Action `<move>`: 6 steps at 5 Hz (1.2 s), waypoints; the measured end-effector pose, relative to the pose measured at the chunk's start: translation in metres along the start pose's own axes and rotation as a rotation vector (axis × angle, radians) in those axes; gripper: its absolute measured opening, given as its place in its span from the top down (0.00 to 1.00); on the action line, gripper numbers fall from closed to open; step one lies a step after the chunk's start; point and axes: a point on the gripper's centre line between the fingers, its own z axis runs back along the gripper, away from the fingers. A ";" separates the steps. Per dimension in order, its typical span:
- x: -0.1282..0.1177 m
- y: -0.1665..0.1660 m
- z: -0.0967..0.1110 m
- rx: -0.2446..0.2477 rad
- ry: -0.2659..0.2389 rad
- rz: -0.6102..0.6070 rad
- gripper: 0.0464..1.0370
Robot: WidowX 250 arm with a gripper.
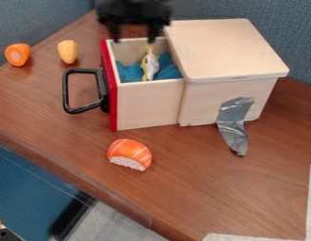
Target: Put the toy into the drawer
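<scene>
"One toy [149,66] lies inside the drawer [149,106], toward 12 o'clock; what remains?"

"Placement appears complete; perhaps only withdrawal. Gripper [133,39] at 12 o'clock: fingers spread, empty."

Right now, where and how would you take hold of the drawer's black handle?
Probably by the outer bar of the black handle, coming down from above with one finger inside the loop and one outside. The bar looks slim, and the loop sticks out from the red drawer front, leaving an open gap inside.
</scene>
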 end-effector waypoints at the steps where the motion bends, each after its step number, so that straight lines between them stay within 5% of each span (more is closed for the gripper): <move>1: 0.008 0.036 0.013 -0.017 0.037 -0.042 0.03; 2: -0.006 0.062 0.016 -0.069 0.157 -0.176 0.04; 3: -0.023 0.085 0.020 -0.085 0.187 -0.306 0.04; 6: -0.061 0.126 0.025 -0.146 0.187 -0.692 0.04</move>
